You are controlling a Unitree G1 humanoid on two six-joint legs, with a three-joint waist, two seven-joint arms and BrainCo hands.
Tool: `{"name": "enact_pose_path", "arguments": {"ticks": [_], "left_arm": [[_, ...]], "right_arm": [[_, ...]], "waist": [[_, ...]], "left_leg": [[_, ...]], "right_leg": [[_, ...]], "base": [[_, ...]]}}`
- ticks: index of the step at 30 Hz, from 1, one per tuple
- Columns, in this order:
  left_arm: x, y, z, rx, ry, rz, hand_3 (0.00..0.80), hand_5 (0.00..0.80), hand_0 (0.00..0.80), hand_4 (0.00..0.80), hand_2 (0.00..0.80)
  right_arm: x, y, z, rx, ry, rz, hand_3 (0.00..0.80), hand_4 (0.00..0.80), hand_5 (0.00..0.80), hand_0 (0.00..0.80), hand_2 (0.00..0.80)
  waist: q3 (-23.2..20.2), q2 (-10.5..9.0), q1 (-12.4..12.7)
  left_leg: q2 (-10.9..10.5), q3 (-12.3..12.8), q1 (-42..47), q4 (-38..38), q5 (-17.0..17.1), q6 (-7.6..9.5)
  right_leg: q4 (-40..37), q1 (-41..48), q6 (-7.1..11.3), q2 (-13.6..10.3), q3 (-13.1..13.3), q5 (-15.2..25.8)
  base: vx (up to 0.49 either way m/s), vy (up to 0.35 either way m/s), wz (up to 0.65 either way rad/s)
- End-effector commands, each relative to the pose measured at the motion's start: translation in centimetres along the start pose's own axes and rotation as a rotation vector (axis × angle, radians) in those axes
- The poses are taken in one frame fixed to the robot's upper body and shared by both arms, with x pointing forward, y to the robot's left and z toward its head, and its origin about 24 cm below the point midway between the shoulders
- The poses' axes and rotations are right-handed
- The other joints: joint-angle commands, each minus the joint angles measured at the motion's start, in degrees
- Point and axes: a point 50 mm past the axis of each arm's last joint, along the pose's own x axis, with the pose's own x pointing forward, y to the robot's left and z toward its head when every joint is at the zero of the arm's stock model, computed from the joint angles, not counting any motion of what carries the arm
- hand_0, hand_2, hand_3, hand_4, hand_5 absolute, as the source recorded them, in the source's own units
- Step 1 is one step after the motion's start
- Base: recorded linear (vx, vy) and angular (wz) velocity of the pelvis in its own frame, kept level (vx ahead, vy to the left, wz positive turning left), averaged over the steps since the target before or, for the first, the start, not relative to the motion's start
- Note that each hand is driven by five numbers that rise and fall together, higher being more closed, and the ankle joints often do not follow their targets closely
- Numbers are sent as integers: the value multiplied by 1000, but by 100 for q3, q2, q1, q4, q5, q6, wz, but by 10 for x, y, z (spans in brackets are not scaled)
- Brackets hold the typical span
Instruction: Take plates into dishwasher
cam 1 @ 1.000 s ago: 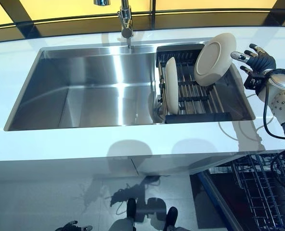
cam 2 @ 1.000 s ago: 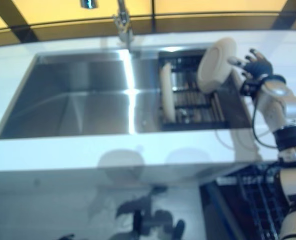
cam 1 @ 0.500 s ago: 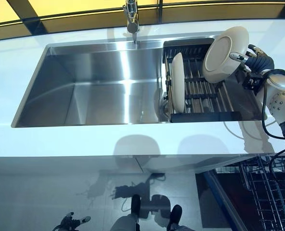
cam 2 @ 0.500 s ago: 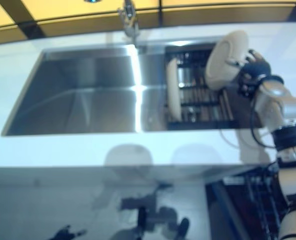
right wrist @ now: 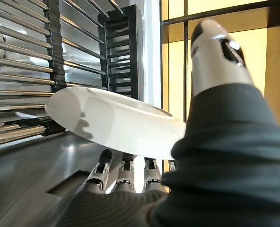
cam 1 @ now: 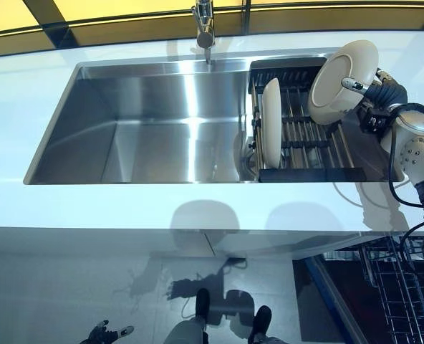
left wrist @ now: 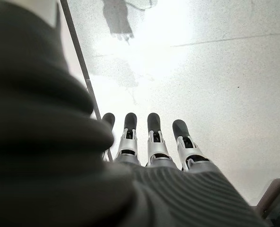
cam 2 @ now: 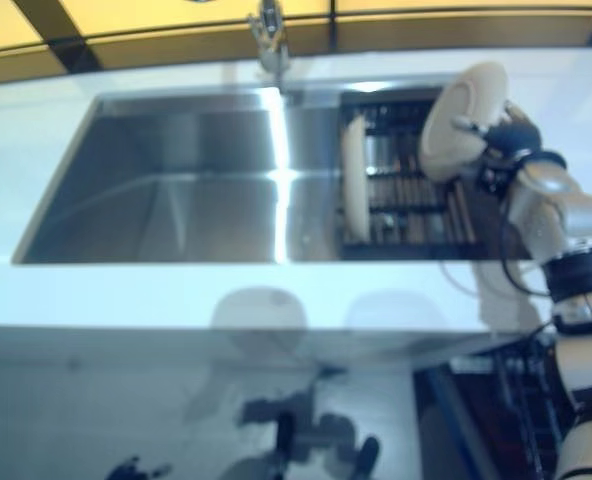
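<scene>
We find no readable text, labels, nos. or signs in any view: nothing on the plates, dish rack, sink, faucet or countertop, & nothing legible on either hand's cover.

Brushed steel sink (cam 1: 155, 136), glossy white plates (cam 1: 341, 72), black wire rack (cam 1: 305, 136).

Sink (cam 1: 155, 140): I see a steel basin set in the white tabletop (cam 1: 90, 211).
Tap (cam 1: 205, 21): at its far rim.
Window (cam 1: 126, 8): yellow panes beyond.
Floor (cam 1: 69, 287): grey, glossy.
</scene>
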Motion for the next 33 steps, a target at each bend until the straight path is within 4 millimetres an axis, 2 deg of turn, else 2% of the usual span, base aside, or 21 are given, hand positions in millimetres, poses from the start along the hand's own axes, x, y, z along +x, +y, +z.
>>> {"name": "enact_pose_path", "arguments": {"ticks": [1, 3, 4, 5, 7, 8, 9, 10, 17, 26, 30, 33], "left_arm": [[-3, 12, -17, 15, 37, 24, 0, 0, 0, 0, 0], [-3, 12, -18, 12, 39, 23, 0, 0, 0, 0, 0], [-3, 11, -19, 11, 40, 22, 0, 0, 0, 0, 0], [-4, 11, -20, 8, 42, 25, 0, 0, 0, 0, 0], [-4, 11, -22, 2, 48, 30, 0, 0, 0, 0, 0], [-5, 11, -23, 0, 52, 34, 0, 0, 0, 0, 0], [-5, 11, -23, 0, 52, 34, 0, 0, 0, 0, 0], [-5, 10, -25, -2, 58, 35, 0, 0, 0, 0, 0], [-9, 8, -37, 14, 79, 23, 0, 0, 0, 0, 0], [-13, 11, -45, 61, 77, 15, 0, 0, 0, 0, 0], [-13, 11, -47, 77, 71, 5, 0, 0, 0, 0, 0], [-13, 12, -46, 87, 66, 2, 0, 0, 0, 0, 0]], "right_arm": [[-3, 11, 45, 15, -142, 20, 0, 0, 0, 0, 0], [-2, 11, 45, 2, -140, 1, 0, 0, 0, 0, 0], [-2, 9, 45, -21, -134, -18, 88, 88, 88, 88, 88], [-1, 5, 44, -46, -124, -45, 182, 182, 182, 182, 182], [1, -2, 43, -88, -108, -92, 424, 424, 424, 424, 424], [2, -7, 43, -121, -100, -126, 574, 574, 574, 574, 574], [2, -7, 43, -121, -100, -126, 574, 574, 574, 574, 574], [2, -12, 44, -146, -94, -149, 800, 800, 800, 800, 800], [4, -35, 50, -240, -76, -249, 800, 800, 800, 800, 800], [0, -64, 59, -327, -71, -347, 800, 800, 800, 800, 800], [-2, -70, 64, -308, -95, -348, 800, 800, 800, 800, 800], [-3, -68, 68, -277, -127, -336, 800, 800, 800, 800, 800]], "waist": [[-67, -196, 164], [-64, -187, 188], [-64, -180, 198], [-70, -171, 212], [-88, -160, 239], [-101, -159, 256], [-101, -159, 256], [-111, -153, 275], [-165, -99, 379], [-354, -158, 455], [-476, -194, 461], [-579, -267, 446]], "left_leg": [[14, 37, 133, -20, -546, 14], [11, 26, 114, -20, -535, 12], [7, 16, 104, -20, -534, 8], [1, 3, 91, -20, -531, 6], [-5, -5, 75, -20, -530, -1], [-8, -11, 67, -20, -530, -5], [-8, -11, 67, -20, -530, -5], [-11, -16, 57, -20, -525, -5], [-4, -28, 27, -20, -507, -20], [8, 14, 103, -20, -525, -47], [23, 43, 177, -20, -555, -56], [46, 82, 259, -20, -579, -67]], "right_leg": [[-5, 58, 184, -229, 7, -291], [-5, 53, 181, -232, -13, -293], [-5, 51, 178, -232, -28, -297], [-5, 48, 180, -235, -44, -301], [-5, 46, 192, -246, -82, -310], [-6, 43, 198, -251, -100, -317], [-6, 43, 198, -251, -100, -317], [-6, 40, 206, -258, -124, -318], [-6, 43, 202, -281, -255, -339], [-6, 152, 244, -285, -383, -390], [-6, 219, 252, -278, -398, -416], [-6, 302, 258, -254, -392, -439]], "base": [[6, 4, 4], [0, 8, 6], [-4, 10, 6], [-5, 11, 4], [-6, 11, 3], [0, 0, 0], [0, 0, 0], [-15, 12, 4], [-29, 21, 8], [-15, 1, 3], [-37, 4, 5], [0, 0, 0]]}}
